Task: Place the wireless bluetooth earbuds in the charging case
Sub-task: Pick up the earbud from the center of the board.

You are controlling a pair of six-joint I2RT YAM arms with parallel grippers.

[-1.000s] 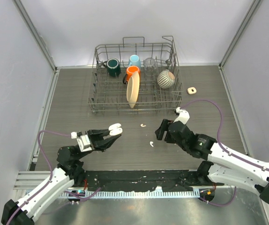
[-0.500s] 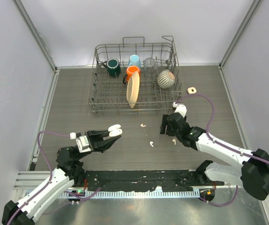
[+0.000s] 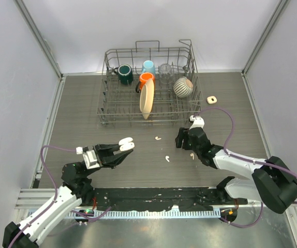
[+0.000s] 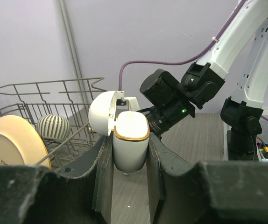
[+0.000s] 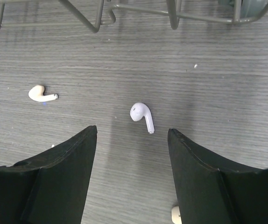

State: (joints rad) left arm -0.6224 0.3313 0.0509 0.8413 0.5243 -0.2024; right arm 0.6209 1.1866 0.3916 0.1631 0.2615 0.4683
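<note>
Your dark wood-grain table (image 3: 76,113) sits between pale walls (image 3: 14,77). The wire dish rack (image 3: 148,88) fills the far side and the near half is open. Your left gripper (image 3: 121,148) is clamped on the glossy white charging case (image 4: 130,144), whose rounded lid (image 4: 101,112) is tipped back. Your right gripper (image 5: 131,133) is spread wide, its fingers on either side of a smooth comma-shaped earbud (image 5: 141,115) on the table and not touching it. A second earbud (image 5: 41,94) lies to its left.
</note>
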